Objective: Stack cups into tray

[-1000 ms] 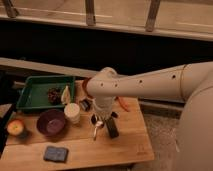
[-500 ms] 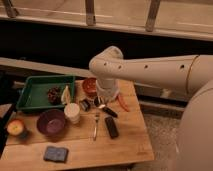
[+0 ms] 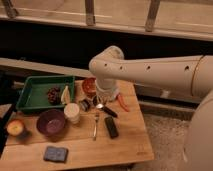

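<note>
The green tray sits at the back left of the wooden table and holds dark grapes and a pale wedge. The cream-white cup stands upright on the table just in front of the tray's right end. The small steel cup is right of it, next to the orange-brown bowl. My gripper hangs below the big white arm, just right of the steel cup and above the table's middle. The arm hides much of it.
An orange-brown bowl sits behind the steel cup. A purple bowl and an apple are at the front left. A blue sponge, a fork, a spoon, a black block and a red pepper lie around.
The arm has lifted and pulled back from low over the fork and black block toward the orange-brown bowl. The cups and the tray have not moved.
</note>
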Controlling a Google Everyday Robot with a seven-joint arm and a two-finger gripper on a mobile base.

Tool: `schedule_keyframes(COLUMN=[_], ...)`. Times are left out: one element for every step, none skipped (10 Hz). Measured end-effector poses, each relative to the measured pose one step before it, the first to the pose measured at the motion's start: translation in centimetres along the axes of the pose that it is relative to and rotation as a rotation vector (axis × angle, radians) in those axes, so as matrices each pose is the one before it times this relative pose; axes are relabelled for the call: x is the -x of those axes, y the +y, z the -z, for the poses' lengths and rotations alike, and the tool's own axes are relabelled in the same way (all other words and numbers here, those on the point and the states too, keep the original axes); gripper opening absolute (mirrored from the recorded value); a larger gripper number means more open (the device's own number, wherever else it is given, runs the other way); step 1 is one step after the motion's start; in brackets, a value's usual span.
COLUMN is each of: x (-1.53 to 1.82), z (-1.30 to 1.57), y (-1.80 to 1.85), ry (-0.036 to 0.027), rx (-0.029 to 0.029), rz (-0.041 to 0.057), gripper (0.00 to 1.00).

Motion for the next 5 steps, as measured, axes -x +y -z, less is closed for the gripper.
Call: schedule_keyframes(x=[1.087,1.189,0.663,0.895,1.209], z=[0.478,0.483,0.194,0.091,-0.136], y=[1.384,1.314,0.765,1.078,1.126], ry=[-0.02519,-0.02419,-0.01099,-0.01129,-0.00821], rx=[-0.00064,-0.00098,0.00184,0.00707,0.01216], rz=[0.03707,0.04027,0.02470,0.03208,0.02983], gripper=[0.00,0.00,0.00,0.00,0.00])
